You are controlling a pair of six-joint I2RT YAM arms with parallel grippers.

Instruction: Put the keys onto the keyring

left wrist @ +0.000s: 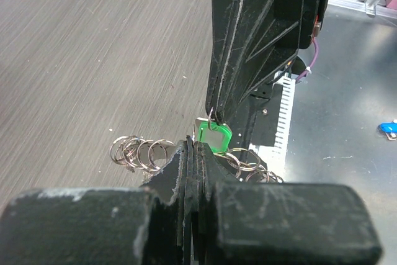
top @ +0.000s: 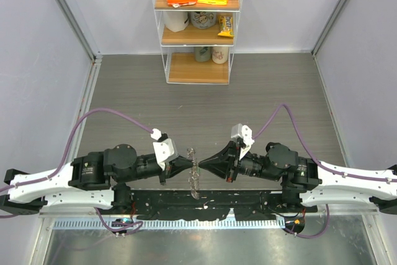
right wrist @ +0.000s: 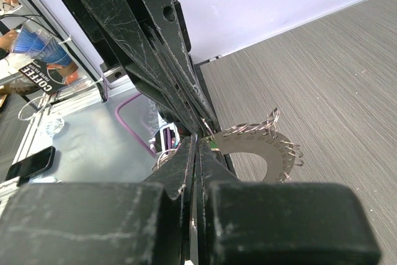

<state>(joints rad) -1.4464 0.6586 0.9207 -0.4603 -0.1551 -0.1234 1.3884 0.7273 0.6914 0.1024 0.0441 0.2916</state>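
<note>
Green key [left wrist: 214, 136] is up at the tips, off the table [top: 124, 91]. Top view: left gripper [top: 190, 164] comes in from 9 o'clock, right gripper [top: 202, 164] from 3 o'clock, nose to nose near the table's 6 o'clock edge. The keyring [right wrist: 248, 146] stands on edge between them.

Both grippers are fully closed. Left looks clamped on the keyring's rim, with small split rings [left wrist: 139, 152] fanning out at 9 and 3 o'clock of its tips. Right pinches the little wire loop at the green key's 12 o'clock.

My read: mid-threading, first key. Can't tell whether the loop has caught a ring. No black key in view.

Next move needs a fine twist from the right while the left holds steady. Risk: the key slips out of that thin pinch.
</note>
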